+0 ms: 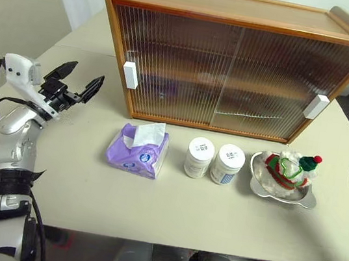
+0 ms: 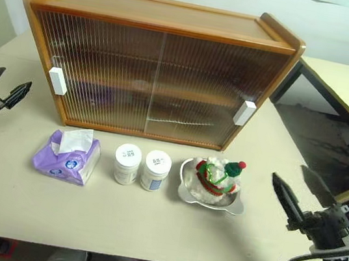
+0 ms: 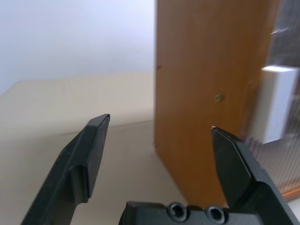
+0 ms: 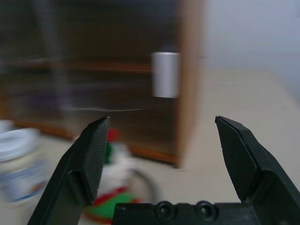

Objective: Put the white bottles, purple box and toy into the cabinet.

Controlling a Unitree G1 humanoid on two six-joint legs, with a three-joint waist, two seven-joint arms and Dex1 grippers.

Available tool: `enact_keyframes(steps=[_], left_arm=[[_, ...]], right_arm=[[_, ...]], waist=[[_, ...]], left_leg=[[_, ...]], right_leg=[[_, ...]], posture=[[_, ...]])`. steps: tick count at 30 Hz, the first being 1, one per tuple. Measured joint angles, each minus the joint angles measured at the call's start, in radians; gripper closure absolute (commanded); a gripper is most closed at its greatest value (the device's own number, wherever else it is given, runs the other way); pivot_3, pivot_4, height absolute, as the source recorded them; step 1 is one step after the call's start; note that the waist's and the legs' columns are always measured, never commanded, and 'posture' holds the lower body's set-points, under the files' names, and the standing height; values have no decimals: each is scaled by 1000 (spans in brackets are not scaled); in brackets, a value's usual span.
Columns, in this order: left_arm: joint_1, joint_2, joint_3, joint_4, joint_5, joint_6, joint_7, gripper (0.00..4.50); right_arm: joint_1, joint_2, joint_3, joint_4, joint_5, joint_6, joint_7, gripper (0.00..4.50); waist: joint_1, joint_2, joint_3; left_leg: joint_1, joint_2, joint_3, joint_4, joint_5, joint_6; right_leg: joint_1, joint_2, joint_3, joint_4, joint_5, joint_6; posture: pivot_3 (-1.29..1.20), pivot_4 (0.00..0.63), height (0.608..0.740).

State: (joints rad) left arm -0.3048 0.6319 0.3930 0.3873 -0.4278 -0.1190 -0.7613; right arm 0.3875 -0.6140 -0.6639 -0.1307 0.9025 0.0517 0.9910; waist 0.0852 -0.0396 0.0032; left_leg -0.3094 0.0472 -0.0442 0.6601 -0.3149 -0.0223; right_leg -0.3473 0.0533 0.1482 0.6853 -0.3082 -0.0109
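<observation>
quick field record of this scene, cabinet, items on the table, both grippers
cabinet: stands at the back of the table, both sliding doors shut, a white handle at each outer end
purple box: on the table in front of the cabinet's left door, tissue sticking up
white bottles: two, upright, side by side, right of the purple box
toy: lying in a silver dish, right of the bottles
left gripper: jaws open, empty, beside the cabinet's left end
right gripper: jaws open, empty, right of the dish

The silver-and-black left arm holds its black two-fingered left gripper raised, fingers spread wide; the right gripper likewise gapes empty.
</observation>
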Motion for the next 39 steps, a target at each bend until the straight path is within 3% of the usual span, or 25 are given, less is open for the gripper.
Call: enact_keyframes(steps=[5, 11, 22, 33, 39], left_arm=[[0, 0, -3, -32, -8, -2, -49, 2383], [20, 8, -2, -82, -38, -8, -119, 4448], [23, 23, -21, -56, -14, -87, -180, 4448], [21, -6, -73, -20, 41, -181, -181, 4448], [-40, -6, -79, 96, 48, -234, -191, 4448]], right_arm=[[71, -41, 17, -145, 17, 104, 56, 0], [-11, -54, 110, -306, 28, 201, 4, 0], [-138, -40, 281, -307, -31, 229, 18, 0], [-179, -21, 292, -277, -69, 221, 28, 0], [-193, 3, 300, -270, -92, 209, 27, 0]], waist=[[-27, -5, 3], [-45, -10, 13], [-15, -10, 12], [-7, -10, 10], [-7, -10, 8]], left_leg=[[-1, -7, -1, 3, 1, 2], [-2, -7, -4, 3, 1, 3], [-11, -6, -7, 2, 1, 2], [-10, -6, -8, 3, 2, 2], [-9, -6, -8, 4, 3, 3]], right_leg=[[0, 0, 4, 0, 0, 1], [-3, 1, 5, 0, 1, 1], [-13, 0, 5, -1, 2, 10], [-11, 0, 3, 0, 2, 8], [-10, 0, 3, 0, 4, 7]], posture=[[110, 31, 740], [117, 49, 740], [157, 14, 740], [144, 0, 740], [140, 0, 740]])
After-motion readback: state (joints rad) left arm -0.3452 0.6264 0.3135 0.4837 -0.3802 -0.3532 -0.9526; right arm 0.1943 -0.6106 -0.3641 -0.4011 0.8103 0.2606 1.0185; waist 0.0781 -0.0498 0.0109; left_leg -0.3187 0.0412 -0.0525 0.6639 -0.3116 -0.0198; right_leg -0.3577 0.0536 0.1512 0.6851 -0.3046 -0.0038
